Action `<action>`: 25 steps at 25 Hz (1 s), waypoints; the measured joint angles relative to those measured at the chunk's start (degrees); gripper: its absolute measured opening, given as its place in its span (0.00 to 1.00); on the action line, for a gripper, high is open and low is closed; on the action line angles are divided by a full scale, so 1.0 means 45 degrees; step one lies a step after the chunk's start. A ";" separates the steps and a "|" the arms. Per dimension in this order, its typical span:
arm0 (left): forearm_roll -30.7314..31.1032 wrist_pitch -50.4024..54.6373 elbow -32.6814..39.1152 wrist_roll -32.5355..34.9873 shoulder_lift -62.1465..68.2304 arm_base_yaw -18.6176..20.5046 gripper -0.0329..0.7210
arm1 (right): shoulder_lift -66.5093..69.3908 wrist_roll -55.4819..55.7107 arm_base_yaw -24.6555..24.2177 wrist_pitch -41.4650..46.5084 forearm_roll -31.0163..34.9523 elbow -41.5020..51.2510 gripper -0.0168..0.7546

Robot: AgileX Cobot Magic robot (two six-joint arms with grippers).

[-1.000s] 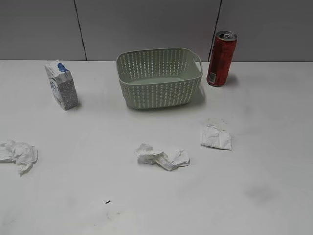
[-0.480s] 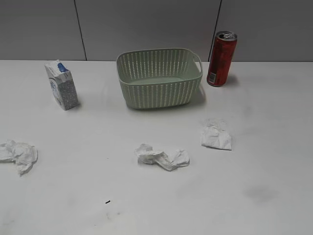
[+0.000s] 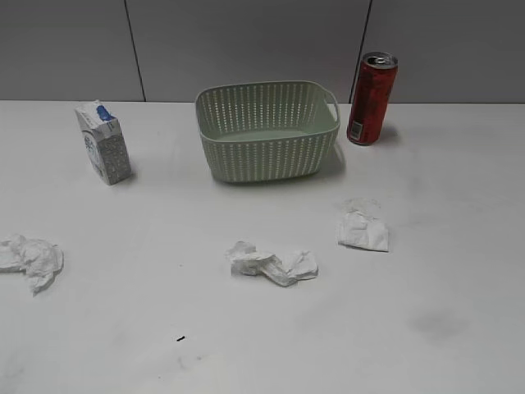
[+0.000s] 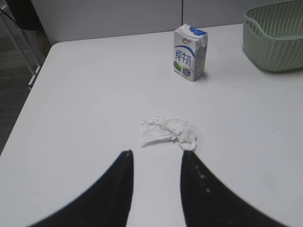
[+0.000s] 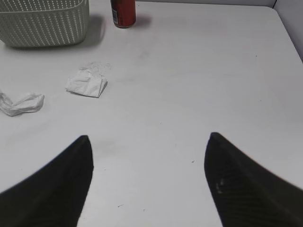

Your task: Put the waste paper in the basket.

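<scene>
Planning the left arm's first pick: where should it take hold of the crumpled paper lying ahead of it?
Grip the waste paper across its thicker right-hand bunch, coming straight down from above. It lies low and loose on the table, clear of the carton, so side approaches offer little to pinch.

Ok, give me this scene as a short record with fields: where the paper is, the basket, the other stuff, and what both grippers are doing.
waste paper: three wads on the table, none in the basket; left wad, middle wad, right wad
basket: pale green, upright, looks empty
carton: upright, left of basket
can: red, upright, right of basket
left gripper: open, empty, left wad just ahead
right gripper: open wide, empty, above bare table
</scene>
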 joint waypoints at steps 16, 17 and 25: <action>-0.0027 0.0000 0.0000 0.0000 0.0000 0.0000 0.36 | 0.0000 -0.0011 0.0000 0.0000 0.0000 0.0000 0.74; -0.0039 0.0000 0.0000 0.0000 0.0000 0.0000 0.36 | 0.0000 -0.0011 0.0000 0.0000 0.0000 0.0000 0.74; -0.0043 0.0000 0.0000 0.0000 0.0000 0.0000 0.83 | 0.0000 -0.0011 0.0000 0.0000 0.0000 0.0000 0.74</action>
